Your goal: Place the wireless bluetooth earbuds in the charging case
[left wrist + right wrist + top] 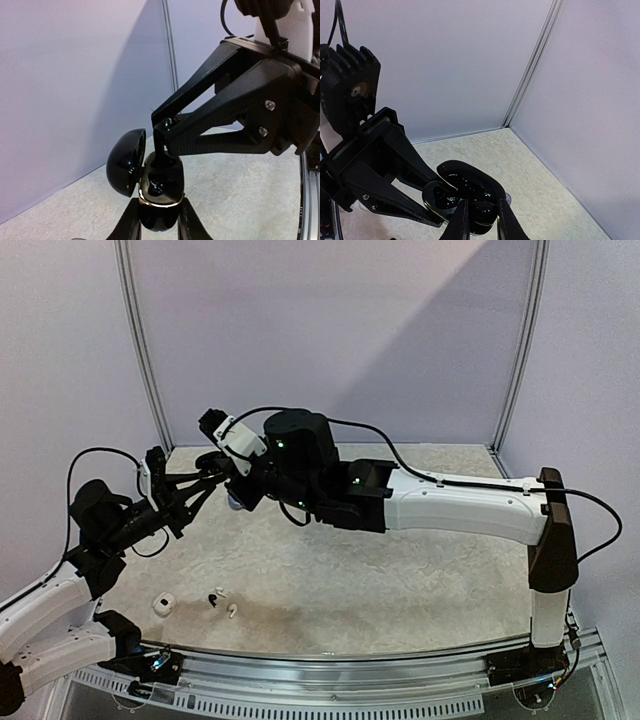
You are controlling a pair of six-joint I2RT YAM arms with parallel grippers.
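Note:
My left gripper (157, 212) is shut on the base of a glossy black charging case (160, 187) with a gold rim and holds it in the air. Its lid (125, 162) is swung open to the left. My right gripper (481, 212) is shut on a black earbud (482, 217). In the left wrist view this earbud (159, 145) stands with its stem up in the case's far slot. The near slot looks dark and glossy. In the top view both grippers meet at the back left (230, 482).
On the table near the front left lie a small white piece (162, 603), a black earbud (214, 597) and a white earbud (232, 610). A greyish round thing (237, 504) shows under the grippers. Walls close off the back and the sides.

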